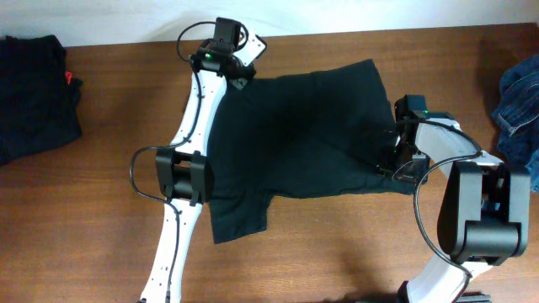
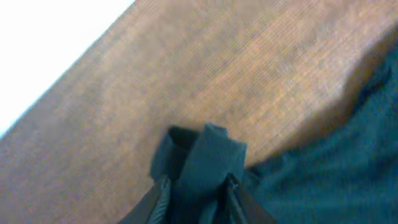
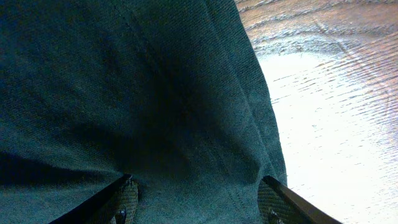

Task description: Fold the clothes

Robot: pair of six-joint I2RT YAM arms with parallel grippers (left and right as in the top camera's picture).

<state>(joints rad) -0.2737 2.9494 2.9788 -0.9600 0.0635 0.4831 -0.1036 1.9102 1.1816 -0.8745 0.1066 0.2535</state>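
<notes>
The left pincer [image 2: 197,185] pinches a bunched corner of the dark T-shirt [image 1: 295,135] at its far edge. The right pincer [image 3: 198,193] stands spread over the shirt's opposite hem. The shirt lies flat mid-surface [image 1: 337,252], between a dark clothes heap [image 1: 34,93] and a blue denim garment [image 1: 518,101].
</notes>
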